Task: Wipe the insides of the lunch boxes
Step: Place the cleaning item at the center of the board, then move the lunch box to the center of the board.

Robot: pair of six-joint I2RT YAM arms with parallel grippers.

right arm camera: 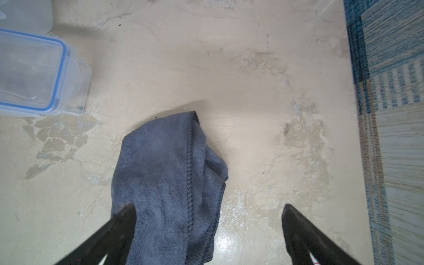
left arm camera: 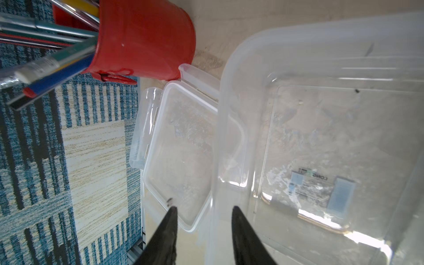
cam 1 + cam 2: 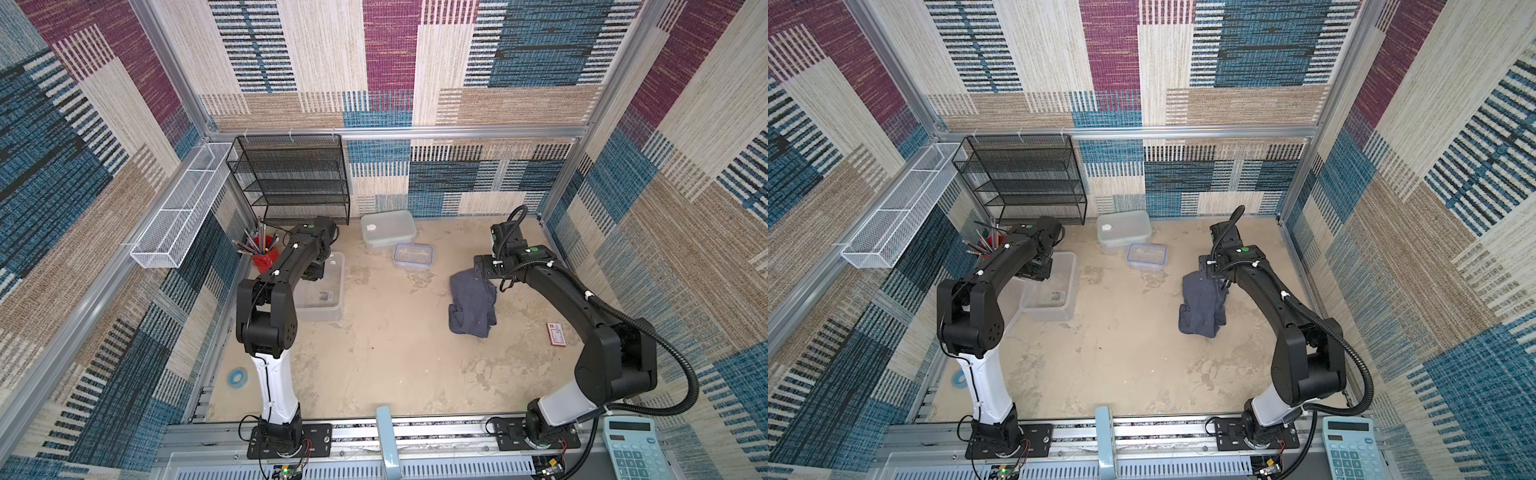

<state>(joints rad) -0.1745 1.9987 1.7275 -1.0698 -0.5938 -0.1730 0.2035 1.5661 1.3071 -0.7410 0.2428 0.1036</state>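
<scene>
Over tub rim (image 2: 218,137), left gripper (image 2: 203,207) ajar

The only near-legible print is a sticker (image 2: 321,192) under the large lidless lunch box (image 2: 321,57), whose bold letters, seen through the plastic, seem to read "ONG"; its finer lines are unreadable.

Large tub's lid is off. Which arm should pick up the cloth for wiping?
Right. The right gripper hangs open directly over the grey-blue cloth, one fingertip above its edge. The left gripper is far from it, jaws astride the large tub wall, probably better placed to steady the tub.
</scene>
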